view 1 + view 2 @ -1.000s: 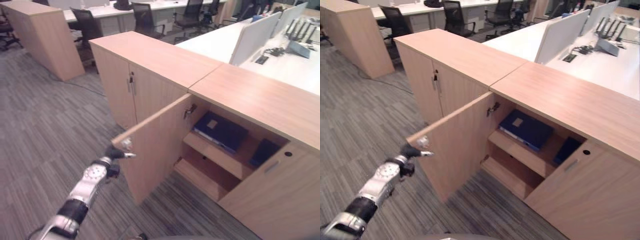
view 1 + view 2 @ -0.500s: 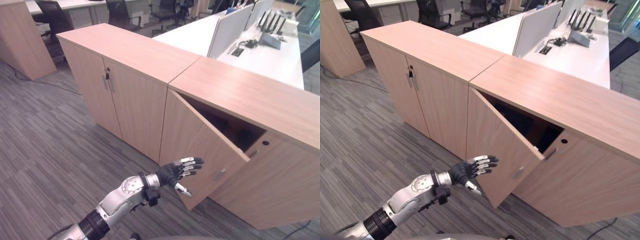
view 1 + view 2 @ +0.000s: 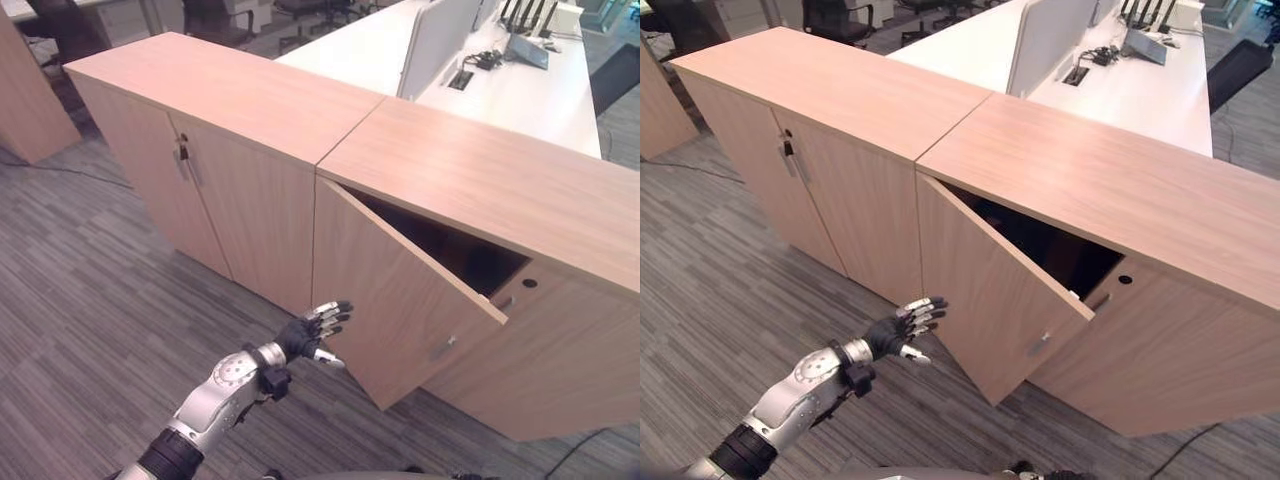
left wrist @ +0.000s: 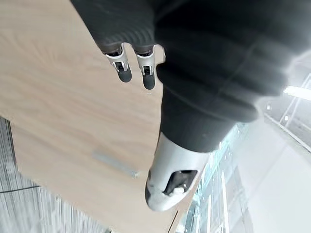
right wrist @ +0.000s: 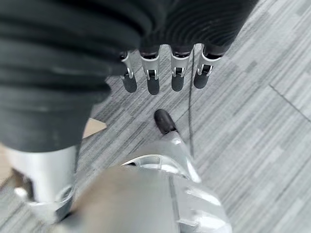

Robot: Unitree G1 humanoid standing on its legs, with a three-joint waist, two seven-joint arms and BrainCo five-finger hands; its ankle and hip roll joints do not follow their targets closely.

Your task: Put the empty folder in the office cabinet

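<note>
The office cabinet [image 3: 470, 170] has a light wood top, and its left door [image 3: 400, 290] stands ajar at a slant. A dark gap [image 3: 450, 250] behind the door hides the shelves and whatever lies on them. My left hand [image 3: 310, 330] is open with straight fingers, low by the hinge side of the door's outer face; I cannot tell whether the fingertips touch it. In the left wrist view its fingers [image 4: 124, 68] point at the door [image 4: 58, 97] and its small metal handle [image 4: 114, 165]. My right hand [image 5: 150, 80] hangs open over the grey carpet.
A second cabinet [image 3: 220, 90] with shut doors and a key [image 3: 183, 152] joins on the left. White desks [image 3: 520, 90] with a divider stand behind. Grey striped carpet [image 3: 90, 280] spreads in front of the cabinets.
The door swung from wide open to nearly shut, hiding the blue folder on the shelf. My left hand went from the door's edge to its face, then drew back left. The camera shifted.
</note>
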